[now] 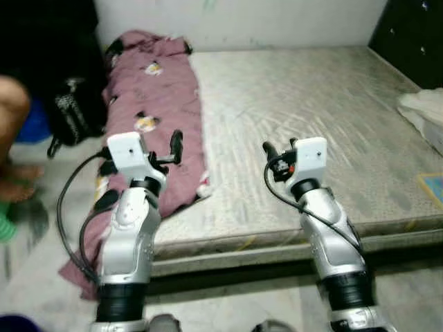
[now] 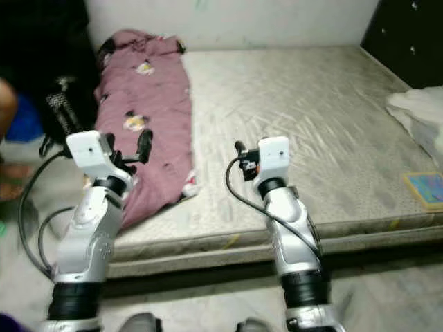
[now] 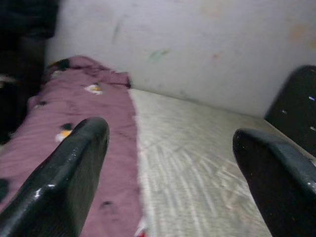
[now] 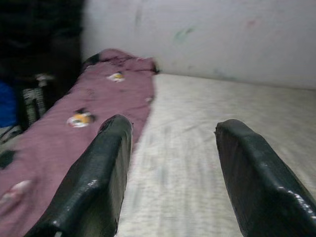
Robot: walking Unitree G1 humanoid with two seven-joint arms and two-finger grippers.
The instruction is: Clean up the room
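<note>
A maroon blanket [image 1: 156,90] with small cartoon prints lies along the left side of a grey bare mattress [image 1: 297,111]. Its front end spills over the mattress corner down to the floor. My left gripper [image 1: 171,147] hovers open well above the blanket's front part, nothing between its fingers [image 3: 74,168]. My right gripper [image 1: 278,149] is held open above the bare mattress near the front edge, a little to the right of the blanket. In the right wrist view the blanket [image 4: 89,113] stretches toward the back wall beside the open fingers [image 4: 98,177].
A black bag [image 1: 73,111] stands on the floor left of the mattress, beside a person's leg [image 1: 12,104]. A white cloth [image 1: 426,111] and a blue-and-yellow flat item [image 1: 432,187] lie at the mattress's right edge. A dark headboard [image 1: 412,34] rises at the back right.
</note>
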